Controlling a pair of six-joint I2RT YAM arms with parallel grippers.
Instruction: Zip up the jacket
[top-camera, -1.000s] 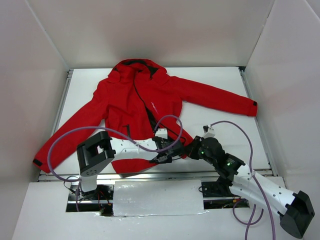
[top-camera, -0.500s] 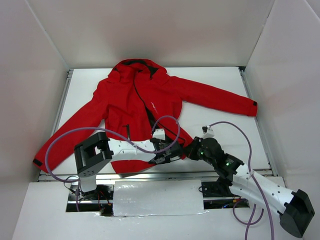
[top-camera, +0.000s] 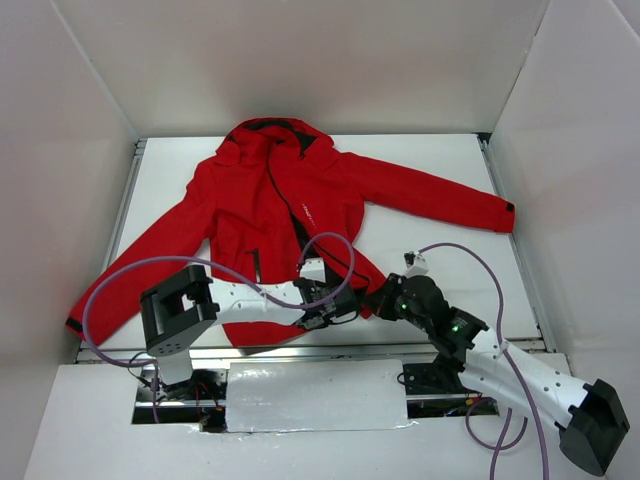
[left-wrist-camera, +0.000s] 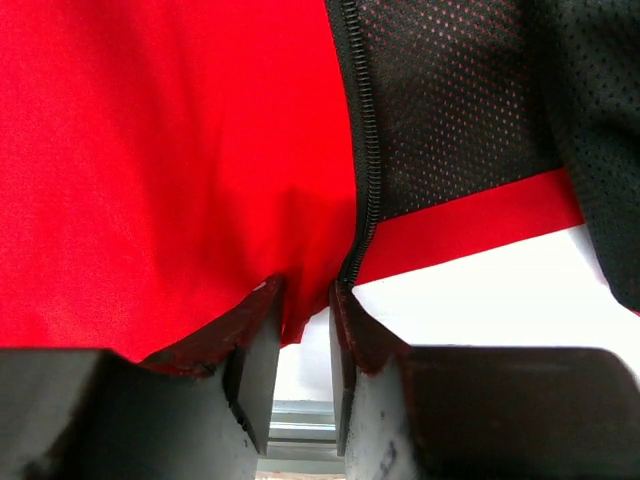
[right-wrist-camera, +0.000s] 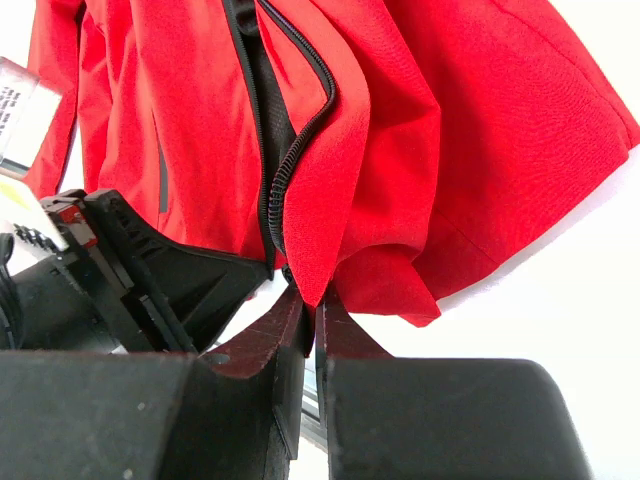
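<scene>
The red jacket (top-camera: 270, 200) lies open-fronted on the white table, hood at the far side and sleeves spread. My left gripper (top-camera: 333, 312) is at the bottom hem by the front opening. In the left wrist view its jaws (left-wrist-camera: 302, 290) stand narrowly apart, with a corner of the red hem (left-wrist-camera: 150, 150) hanging between them beside the black zipper teeth (left-wrist-camera: 362, 150). My right gripper (top-camera: 372, 300) is just to the right of it. In the right wrist view it (right-wrist-camera: 315, 300) is shut on the hem corner of the other front panel (right-wrist-camera: 380, 150), next to its zipper teeth (right-wrist-camera: 285, 170).
White walls enclose the table on three sides. A metal rail (top-camera: 300, 350) runs along the near edge just below both grippers. Purple cables (top-camera: 120, 290) loop over the jacket's lower part. The left arm's black wrist (right-wrist-camera: 130, 270) sits close beside the right gripper.
The left arm's elbow block has shifted to the left and its gripper slid slightly left and nearer along the hem. The right arm has barely moved.
</scene>
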